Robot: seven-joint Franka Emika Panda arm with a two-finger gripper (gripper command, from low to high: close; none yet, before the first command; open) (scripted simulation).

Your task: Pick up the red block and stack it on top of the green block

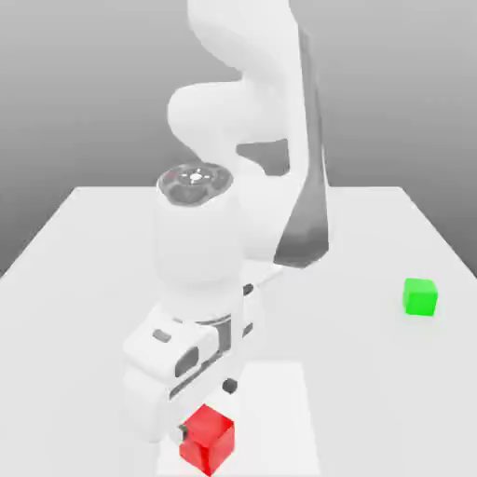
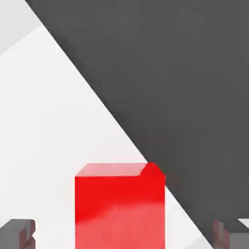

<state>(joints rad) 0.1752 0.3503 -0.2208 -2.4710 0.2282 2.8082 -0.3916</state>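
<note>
1. The red block [image 1: 207, 439] sits on the white table [image 1: 373, 373] at the near edge, about six o'clock from the arm's base.
2. The claw [image 2: 124, 232] is spread wide, one dark finger [image 2: 17, 233] on each side of the red block [image 2: 119, 206], apparently not touching it.
3. The green block [image 1: 420, 296] lies well apart, toward two o'clock from the red one.

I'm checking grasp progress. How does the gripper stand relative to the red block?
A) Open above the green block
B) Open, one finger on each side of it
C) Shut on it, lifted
B: in the hand view the fingers flank the red block, with gaps.
</note>
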